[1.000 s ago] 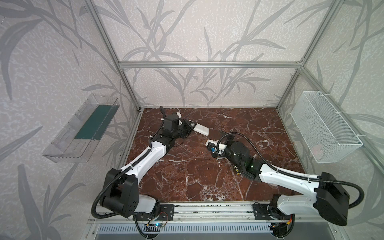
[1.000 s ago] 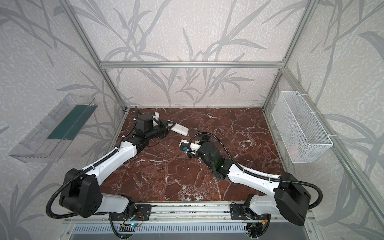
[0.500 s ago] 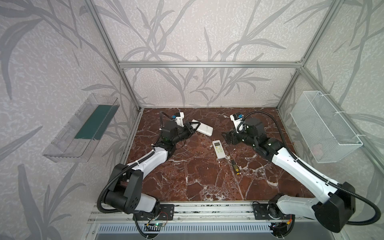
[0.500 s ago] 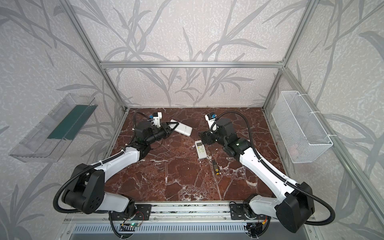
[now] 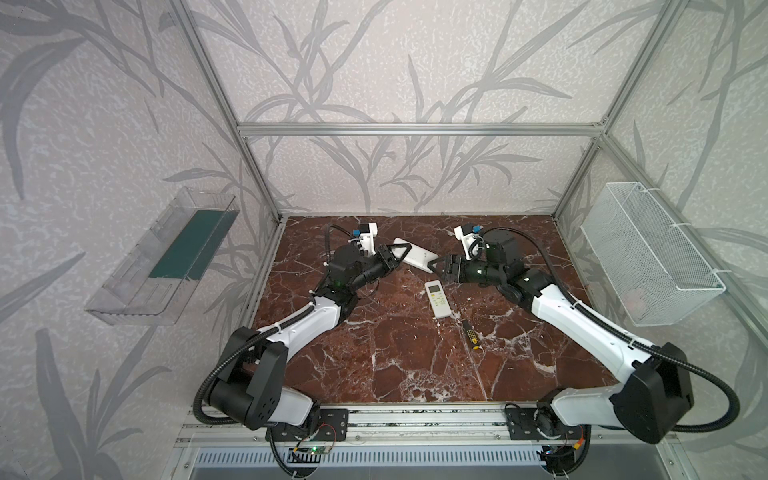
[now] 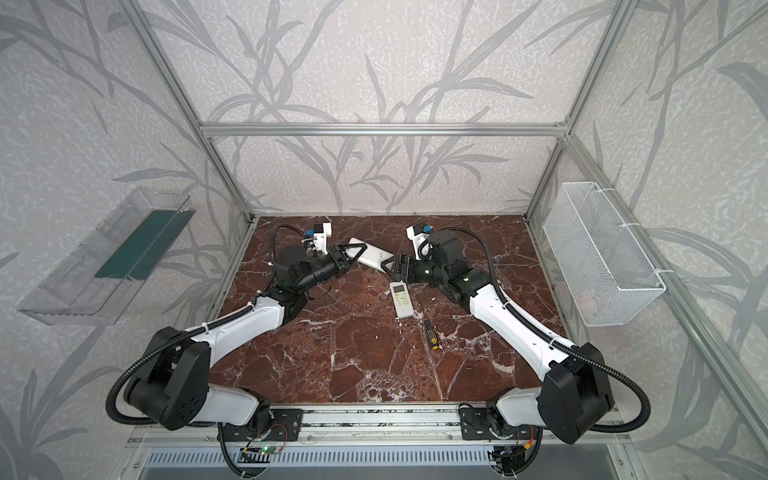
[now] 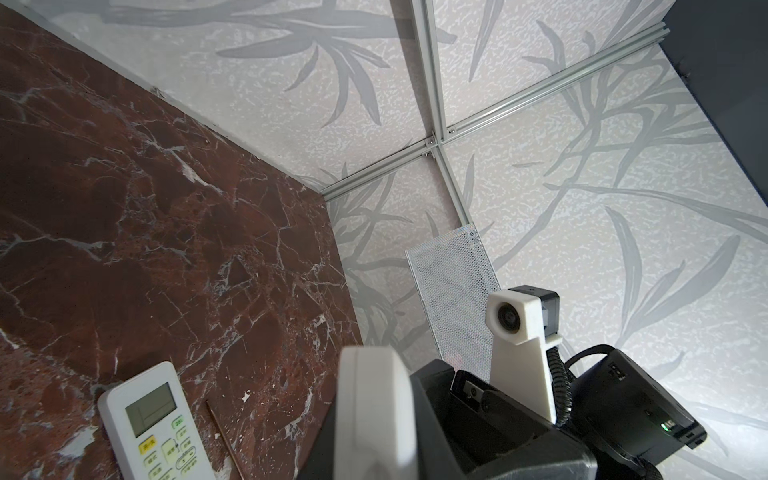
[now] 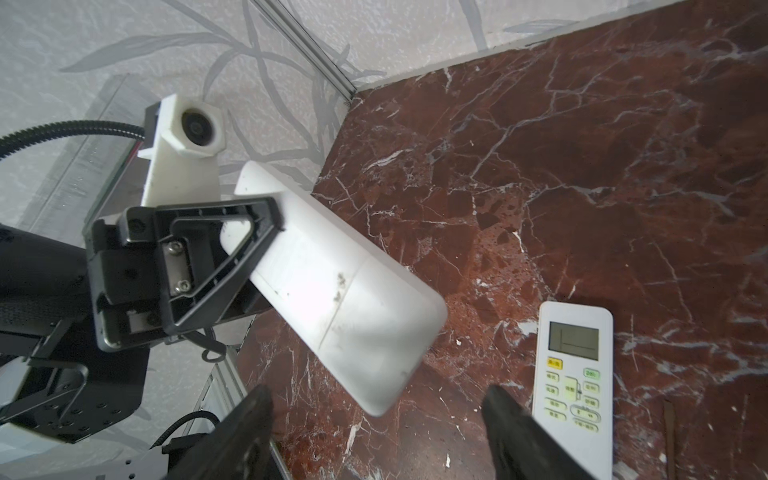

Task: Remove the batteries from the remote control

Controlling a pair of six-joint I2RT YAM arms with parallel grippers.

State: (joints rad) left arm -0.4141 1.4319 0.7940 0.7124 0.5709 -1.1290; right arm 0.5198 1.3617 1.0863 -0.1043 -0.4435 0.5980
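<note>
Above the table (image 5: pixel 374 353), left pincer (image 5: pixel 402 252) grasping remote (image 5: pixel 417 259), right pincer (image 5: pixel 433 268) released around its end

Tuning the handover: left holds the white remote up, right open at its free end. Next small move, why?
Probably ease the right gripper forward and close on the free end of the white remote: its jaws stand open around that end, apparently not touching, while the left gripper clamps the other end.

- Both top views: high at the front, distant, looking down over the whole tabletop (image 5: pixel 395 353).
- Left wrist view: close, facing the wire basket (image 7: pixel 453 299).
- Right wrist view: close, facing opposite; both share the held remote (image 7: pixel 374 415) and lying remote (image 7: pixel 153 419).
</note>
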